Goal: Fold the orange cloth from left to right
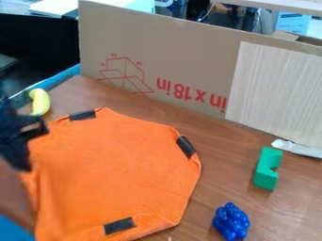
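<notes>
The black gripper [31, 134] is at the left edge of the camera view, blurred, over or beside the left edge of an orange cloth [119, 164]. The cloth lies spread on the wooden table, with black strips near its edges and its left side partly hidden by the arm. A yellow banana [40, 102] stands out just behind the gripper at the upper left. To the cloth's right are a green notched block [267, 169] and, nearer the front, a blue bunch of grapes [230, 222].
A tall cardboard panel [189, 52] borders the back of the table, with a pale wood-grain sheet [277, 89] on its right part. White crumpled material [298, 148] lies at the sheet's foot. Something blue [14, 230] shows at the lower left corner.
</notes>
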Tool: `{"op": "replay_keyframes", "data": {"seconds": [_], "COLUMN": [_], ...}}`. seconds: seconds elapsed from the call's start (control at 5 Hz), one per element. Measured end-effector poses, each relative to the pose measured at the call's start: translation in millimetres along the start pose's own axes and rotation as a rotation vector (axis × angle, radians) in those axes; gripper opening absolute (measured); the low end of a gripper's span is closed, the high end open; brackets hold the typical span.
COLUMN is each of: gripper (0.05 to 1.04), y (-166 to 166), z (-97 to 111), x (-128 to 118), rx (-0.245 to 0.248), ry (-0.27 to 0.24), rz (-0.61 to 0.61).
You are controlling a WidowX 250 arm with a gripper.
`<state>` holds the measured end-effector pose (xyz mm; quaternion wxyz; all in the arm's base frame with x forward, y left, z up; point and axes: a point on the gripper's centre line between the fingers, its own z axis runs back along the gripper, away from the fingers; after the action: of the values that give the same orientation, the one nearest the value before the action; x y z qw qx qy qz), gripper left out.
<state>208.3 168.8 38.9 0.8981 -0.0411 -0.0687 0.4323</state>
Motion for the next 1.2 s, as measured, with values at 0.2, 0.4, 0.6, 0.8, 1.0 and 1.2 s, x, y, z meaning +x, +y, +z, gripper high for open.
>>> {"op": "replay_keyframes", "data": {"seconds": [0.2,0.4,0.6,0.8,1.0,1.2], "gripper": [0.055,0.055,0.055,0.055,0.055,0.055], "y": [-34.4,-71.6,-109.3,-142.9,-165.7,-182.9], "z": [2.8,-11.7,-18.0,-16.7,-12.6,-18.2], "x": [11.6,23.2,26.5,26.1,20.7,9.8], "rx": [-0.017,0.008,0.023,-0.002,-0.016,0.006], "ry": [0.045,0.1,0.17,0.211,0.214,0.203], "rz": [0.075,0.15,0.194,0.189,0.161,0.113]}}
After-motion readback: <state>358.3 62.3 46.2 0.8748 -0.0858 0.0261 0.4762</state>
